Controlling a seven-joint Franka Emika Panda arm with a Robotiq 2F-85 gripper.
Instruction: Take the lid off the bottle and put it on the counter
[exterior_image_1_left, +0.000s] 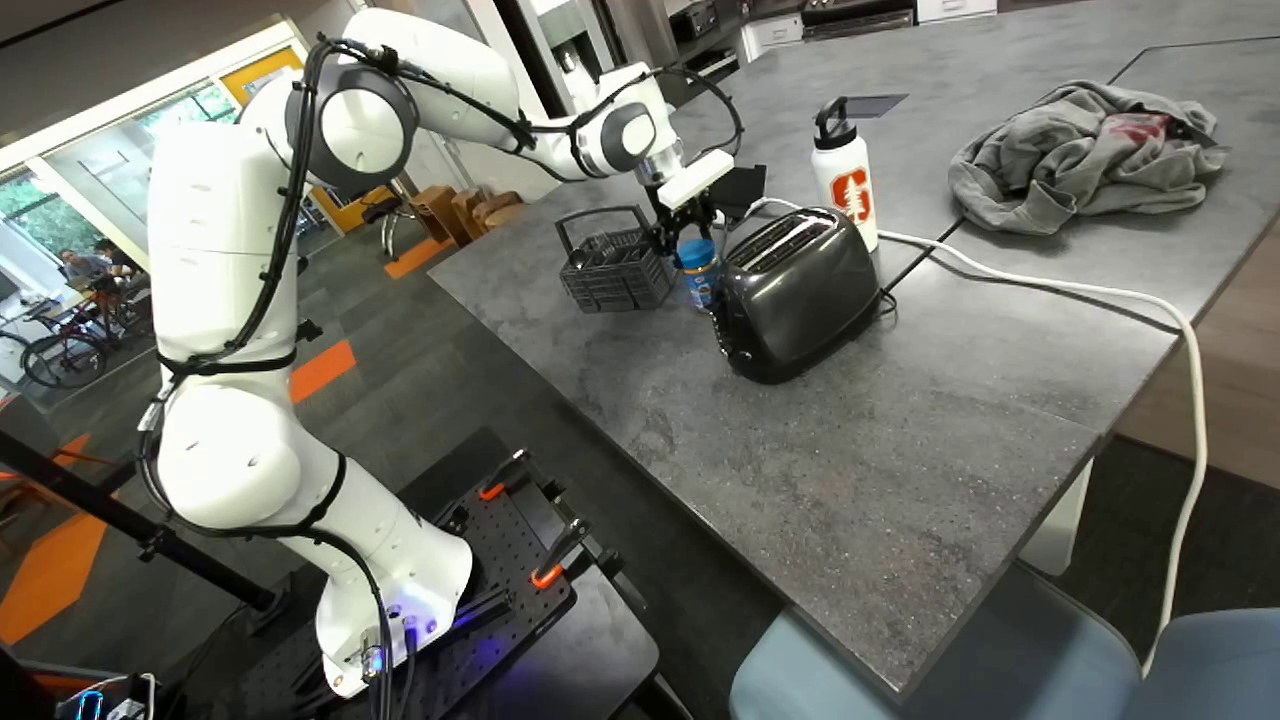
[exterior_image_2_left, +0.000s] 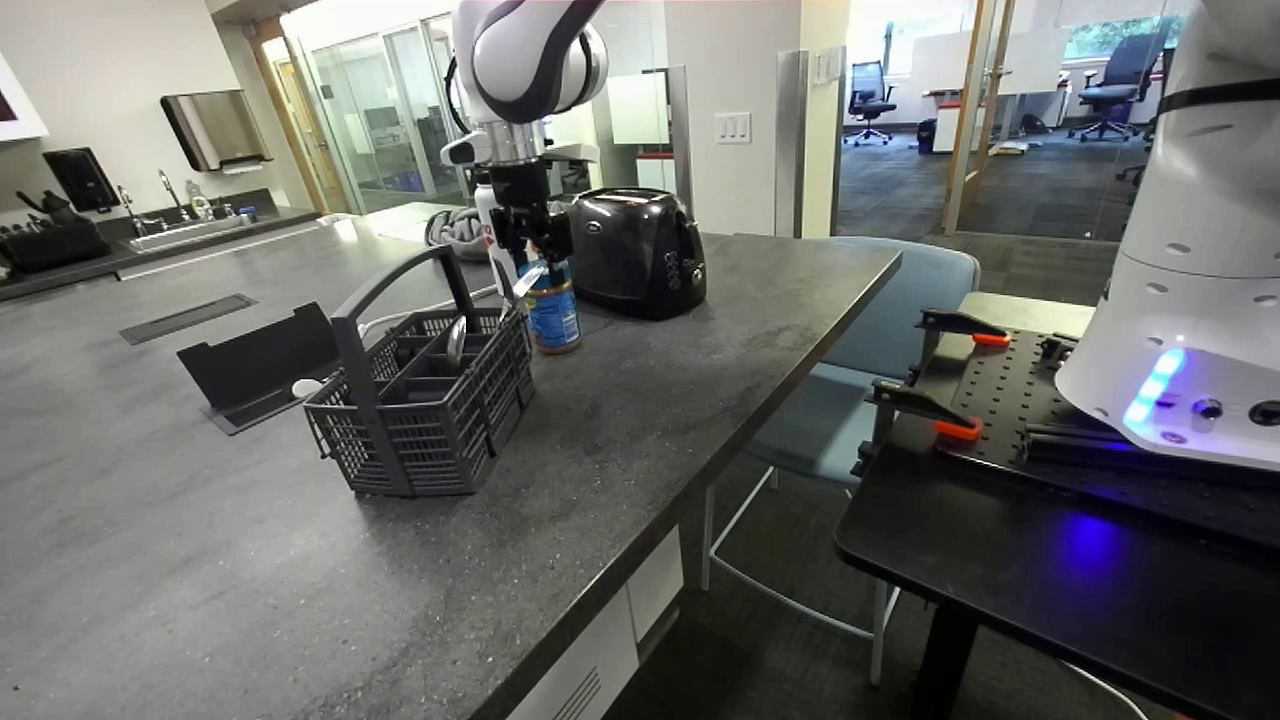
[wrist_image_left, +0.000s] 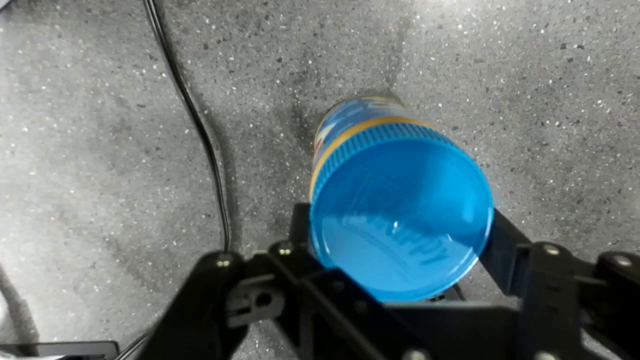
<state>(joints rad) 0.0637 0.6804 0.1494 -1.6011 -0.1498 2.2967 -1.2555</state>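
Note:
The short bottle (exterior_image_1_left: 701, 284) with a blue label stands upright on the dark-grey counter (exterior_image_1_left: 800, 480), and also shows in an exterior view (exterior_image_2_left: 553, 320). Its bright-blue round lid (wrist_image_left: 400, 200) sits on top of it and fills the middle of the wrist view; an orange band shows under its ribbed edge. My gripper (wrist_image_left: 397, 227) points down over the bottle, one black finger on each side of the lid, with no gap seen between fingers and lid. The gripper shows around the lid in both exterior views (exterior_image_1_left: 690, 232) (exterior_image_2_left: 532, 248). The lid partly hides the fingertips.
A black toaster (exterior_image_1_left: 800, 290) stands close beside the bottle. A dark cutlery basket (exterior_image_2_left: 420, 430) with a tall handle stands on its other side. A white bottle (exterior_image_1_left: 848, 190), a grey cloth (exterior_image_1_left: 1090, 160), a raised black flap (exterior_image_2_left: 265, 355) and a cord (wrist_image_left: 200, 130) are nearby.

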